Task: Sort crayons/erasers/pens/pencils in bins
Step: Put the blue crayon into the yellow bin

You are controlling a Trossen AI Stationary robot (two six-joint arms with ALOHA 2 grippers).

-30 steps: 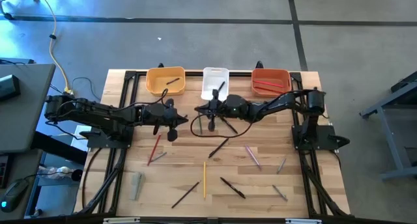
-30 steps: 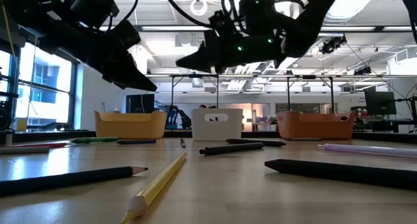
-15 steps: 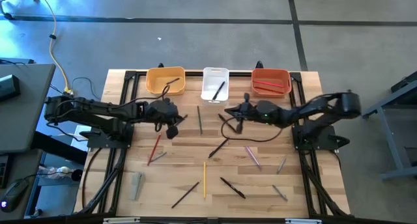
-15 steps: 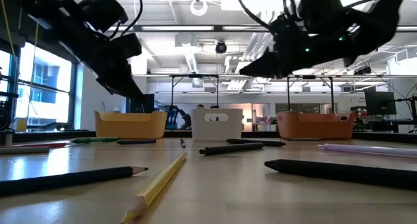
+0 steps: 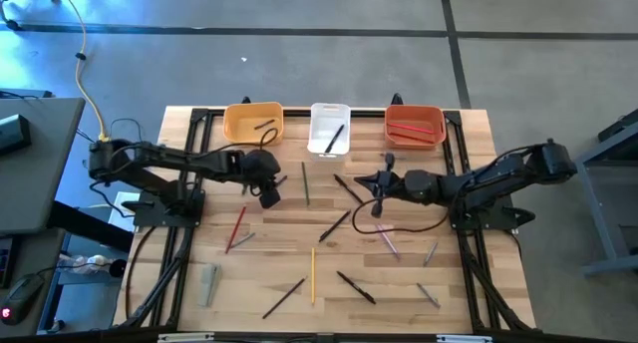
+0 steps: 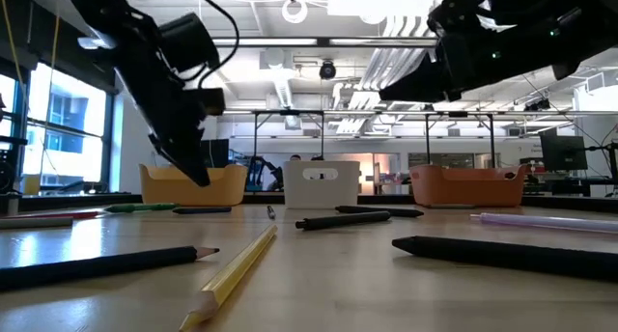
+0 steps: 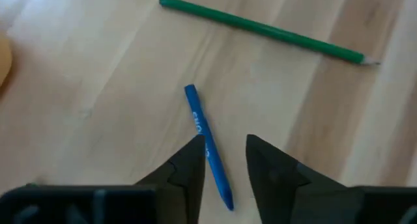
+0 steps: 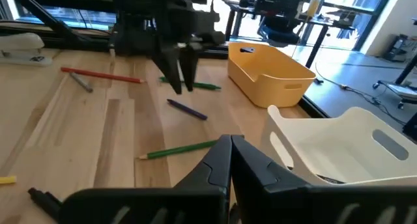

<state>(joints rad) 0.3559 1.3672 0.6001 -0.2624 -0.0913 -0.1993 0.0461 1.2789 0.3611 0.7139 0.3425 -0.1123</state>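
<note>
Hovering my left tool (image 7: 221, 160), fingers apart, I am straddling a blue crayon (image 7: 208, 146) lying flat on the bench (image 7: 98, 87), its long axis running between the fingers, near a green pencil (image 7: 260, 28).

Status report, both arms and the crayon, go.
Left gripper open, poised over the blue crayon, not gripping. Right gripper shut, empty, near the white bin. Nothing blocking the crayon.
</note>
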